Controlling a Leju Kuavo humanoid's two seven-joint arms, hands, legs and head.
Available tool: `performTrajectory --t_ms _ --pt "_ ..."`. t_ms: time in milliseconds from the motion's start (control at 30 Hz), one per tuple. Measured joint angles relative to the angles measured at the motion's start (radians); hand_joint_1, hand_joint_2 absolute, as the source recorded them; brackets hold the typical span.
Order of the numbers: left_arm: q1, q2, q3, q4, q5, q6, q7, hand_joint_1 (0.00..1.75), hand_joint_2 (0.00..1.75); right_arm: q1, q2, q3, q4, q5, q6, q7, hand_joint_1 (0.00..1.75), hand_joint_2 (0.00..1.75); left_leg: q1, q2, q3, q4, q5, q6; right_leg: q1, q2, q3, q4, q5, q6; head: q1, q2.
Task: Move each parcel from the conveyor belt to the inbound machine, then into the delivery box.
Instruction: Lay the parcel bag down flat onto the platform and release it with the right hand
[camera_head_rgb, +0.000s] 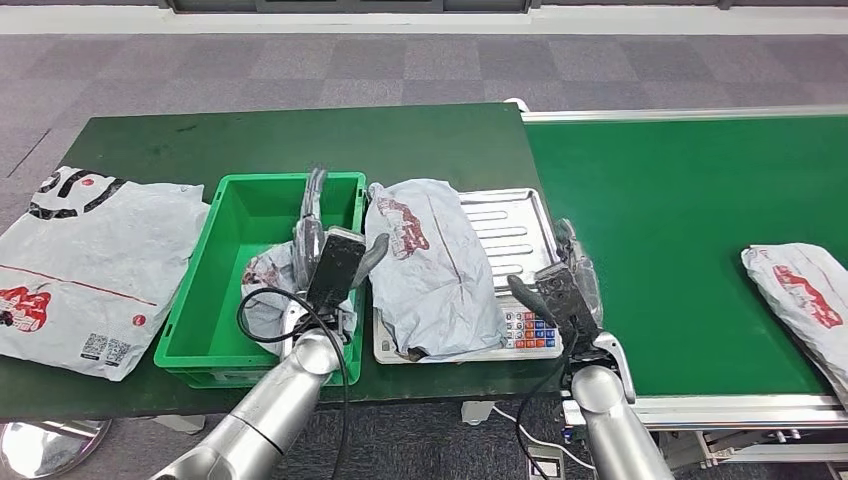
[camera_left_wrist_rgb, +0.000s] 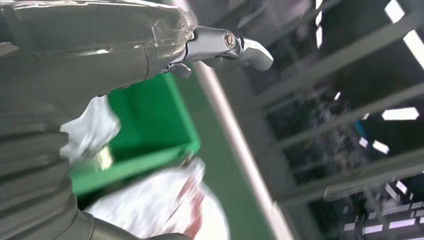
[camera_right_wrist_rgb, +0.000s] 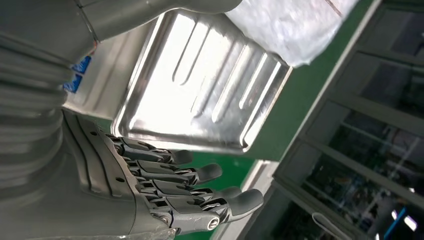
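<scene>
A grey parcel with red print (camera_head_rgb: 430, 265) lies on the steel pan of the inbound machine (camera_head_rgb: 510, 225), a scale with a coloured keypad. The green delivery box (camera_head_rgb: 215, 300) stands to its left, with another crumpled parcel (camera_head_rgb: 268, 285) inside. My left hand (camera_head_rgb: 335, 265) hovers over the box's right wall with its fingers stretched out, the thumb close to the parcel on the pan. It holds nothing. My right hand (camera_head_rgb: 558, 292) stands open beside the scale's right edge. A further parcel (camera_head_rgb: 800, 290) lies on the conveyor belt (camera_head_rgb: 680, 220). The left wrist view shows the left hand (camera_left_wrist_rgb: 125, 45), the box (camera_left_wrist_rgb: 150, 125) and the parcel (camera_left_wrist_rgb: 165, 205).
A large flat white parcel (camera_head_rgb: 90, 270) lies on the dark green table (camera_head_rgb: 300, 140) left of the box. In the right wrist view my right hand (camera_right_wrist_rgb: 125, 190) spreads its fingers (camera_right_wrist_rgb: 200, 190) beside the steel pan (camera_right_wrist_rgb: 200, 85), with the parcel's edge (camera_right_wrist_rgb: 295, 25) beyond.
</scene>
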Motion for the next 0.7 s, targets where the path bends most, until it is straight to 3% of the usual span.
performTrajectory --t_ms 133,267,333,400,533,667,700 --pt "-0.034 0.004 -0.003 0.002 -0.093 0.003 0.02 0.0 1.75 -0.003 0.006 -0.028 -0.015 -0.014 0.003 -0.009 0.0 1.75 0.0 0.0 0.0 0.0 0.0 0.0 0.0 0.0 0.0 0.0 0.0 0.0 0.0 0.0" --pt "-0.092 0.003 -0.046 0.023 -0.248 -0.169 0.091 0.0 1.75 -0.026 0.009 -0.07 -0.017 -0.073 0.033 -0.034 0.0 1.75 0.0 -0.001 0.0 0.0 0.001 0.001 0.0 0.0 0.0 0.0 0.001 0.0 0.0 0.0" --pt "-0.114 0.002 -0.069 0.035 -0.286 -0.196 0.11 0.0 1.75 -0.035 0.009 -0.092 -0.022 -0.089 0.044 -0.039 0.0 1.75 -0.001 0.0 0.0 0.0 0.001 0.001 -0.001 0.001 0.0 0.0 0.001 0.0 0.0 0.0" --pt "-0.129 0.001 -0.082 0.046 -0.308 -0.213 0.112 0.0 1.75 -0.038 0.008 -0.11 -0.026 -0.1 0.056 -0.042 0.0 1.75 -0.001 0.001 0.0 0.0 0.001 0.001 -0.001 0.002 0.0 0.0 0.002 0.001 0.0 0.0" --pt "-0.145 0.009 -0.153 0.072 -0.421 -0.337 0.074 0.0 1.75 -0.064 -0.005 -0.121 -0.022 -0.141 0.098 -0.05 0.0 1.75 -0.001 0.001 0.0 0.0 0.001 0.001 -0.001 0.002 0.0 0.0 0.002 0.001 0.0 0.0" --pt "-0.147 0.022 -0.252 0.097 -0.523 -0.433 0.066 0.0 0.0 -0.09 -0.017 -0.121 -0.02 -0.162 0.108 -0.055 0.0 1.75 -0.001 0.001 0.0 0.0 0.001 0.001 -0.001 0.002 0.0 0.0 0.001 0.001 0.0 0.0" --pt "-0.149 0.027 -0.274 0.105 -0.551 -0.45 0.069 0.0 0.0 -0.087 -0.02 -0.122 -0.026 -0.163 0.108 -0.054 0.0 1.75 -0.001 0.001 0.0 0.0 0.001 0.001 -0.001 0.002 -0.001 0.0 0.001 0.001 0.0 0.0"
